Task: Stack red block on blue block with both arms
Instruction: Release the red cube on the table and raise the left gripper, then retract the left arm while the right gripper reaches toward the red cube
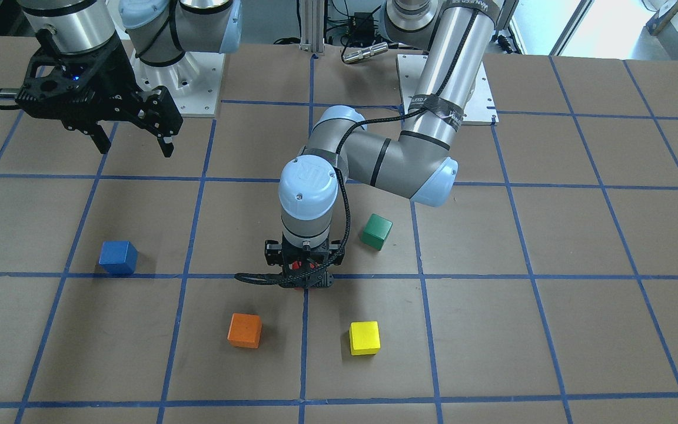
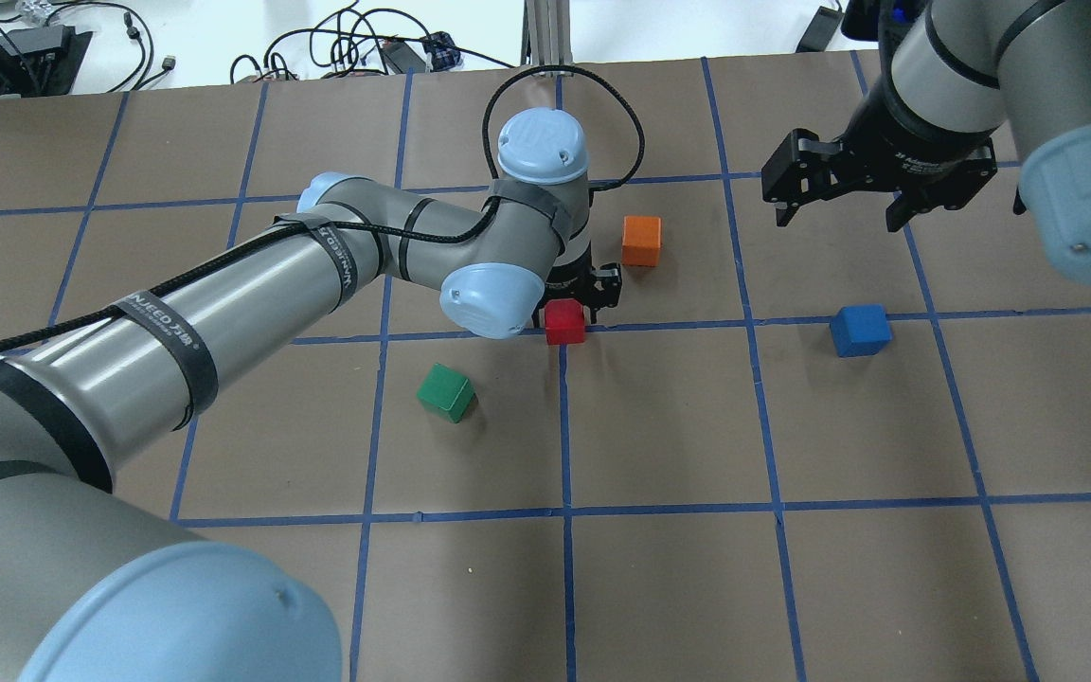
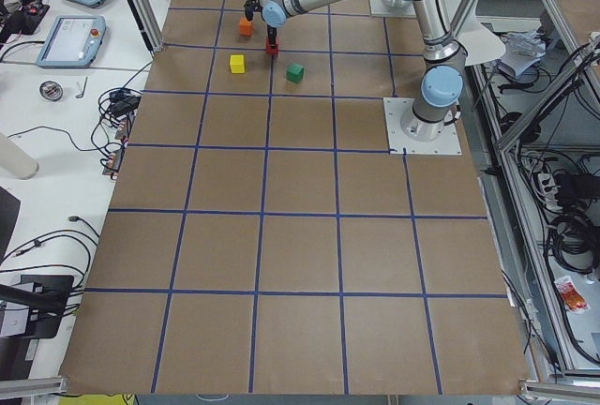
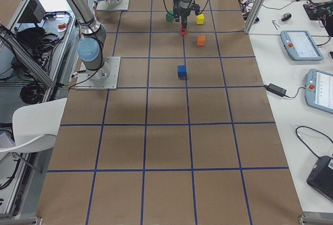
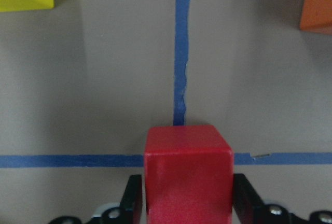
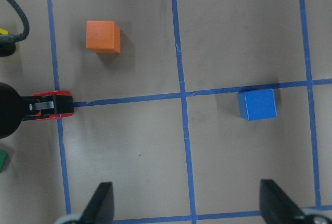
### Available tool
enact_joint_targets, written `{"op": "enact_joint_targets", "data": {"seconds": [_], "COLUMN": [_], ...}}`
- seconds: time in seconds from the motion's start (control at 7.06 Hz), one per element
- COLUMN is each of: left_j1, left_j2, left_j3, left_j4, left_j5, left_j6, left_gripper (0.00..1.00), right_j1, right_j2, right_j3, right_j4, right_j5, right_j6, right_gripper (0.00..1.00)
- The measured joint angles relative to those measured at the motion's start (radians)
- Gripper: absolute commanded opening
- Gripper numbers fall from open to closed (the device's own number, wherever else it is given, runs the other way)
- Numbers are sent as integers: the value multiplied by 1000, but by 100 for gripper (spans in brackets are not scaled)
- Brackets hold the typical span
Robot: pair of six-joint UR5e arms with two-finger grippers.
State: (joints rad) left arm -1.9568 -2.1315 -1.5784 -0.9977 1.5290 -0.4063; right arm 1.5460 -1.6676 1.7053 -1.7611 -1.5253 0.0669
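Your left arm (image 2: 223,313) comes in from the lower left of the overhead view and bends toward frame centre, with its wrist (image 1: 308,200) pointing straight down. The left tool (image 1: 302,275) sits low at the surface (image 1: 492,330), its fingers (image 5: 133,203) opening on both sides of the red block (image 5: 188,167). Your right arm (image 2: 943,85) enters at the upper right. The right tool (image 2: 834,216) hangs raised above the surface, its fingers spread wide apart.

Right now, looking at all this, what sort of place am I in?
Most likely a robotics research lab: a left arm and right arm bolted to a table taped in a blue grid, test cubes like the red block, plus control tablets and loose cables alongside.
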Motion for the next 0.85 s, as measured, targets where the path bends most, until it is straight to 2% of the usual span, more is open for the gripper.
{"op": "enact_joint_targets", "data": {"seconds": [0.14, 0.28, 0.57, 0.85], "left_j1": [21, 61, 143, 236], "left_j2": [31, 74, 181, 333], "left_j3": [34, 97, 216, 183], "left_j4": [-28, -117, -399, -520], "left_j5": [-4, -4, 17, 69], "left_j6": [11, 56, 243, 376], "left_gripper": [100, 100, 100, 100], "right_j1": [-13, -26, -41, -45], "right_j2": [-3, -12, -24, -22], "right_j3": [-12, -18, -3, 20], "right_j4": [0, 1, 0, 1], "right_j5": [6, 8, 8, 13], "right_j6": [0, 1, -4, -11], "right_gripper": [100, 100, 100, 100]}}
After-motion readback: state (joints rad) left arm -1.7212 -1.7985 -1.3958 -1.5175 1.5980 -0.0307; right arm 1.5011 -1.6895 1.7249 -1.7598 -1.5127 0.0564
